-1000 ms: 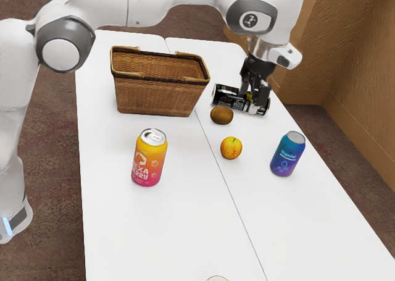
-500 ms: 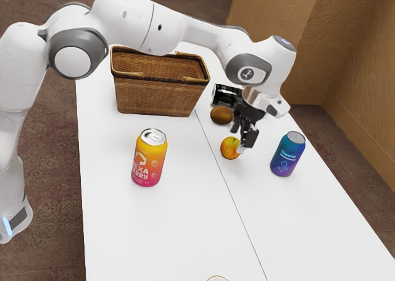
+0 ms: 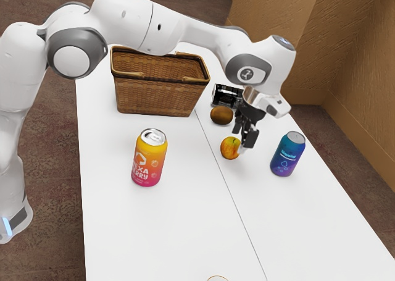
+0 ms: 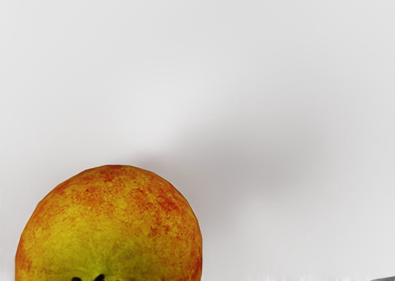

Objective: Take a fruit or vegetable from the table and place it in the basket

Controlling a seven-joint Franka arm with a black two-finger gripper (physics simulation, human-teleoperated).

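Over the right part of the apple [image 3: 230,148] in the exterior view, my gripper [image 3: 242,137] points down with its two fingers apart; nothing is seen held between them. The apple is round, yellow and red, and rests on the white table [image 3: 185,201]. In the wrist view the apple [image 4: 111,228] looms large just under the hand, its dark stem end at the lower edge. A brown oval fruit or vegetable [image 3: 221,115] lies behind the apple, towards the basket. The brown wicker basket [image 3: 154,96] stands upright; its floor is hidden.
An orange-pink can [image 3: 149,159] stands in front of the basket. To the apple's right in the exterior view is an upright blue-purple can [image 3: 288,154]. A black can [image 3: 226,96] lies on its side behind the hand, partly hidden.
From beside the black can, my hand has come down the table to the apple. Over the last half second the arm has barely moved, and the fingers look slightly closer together.
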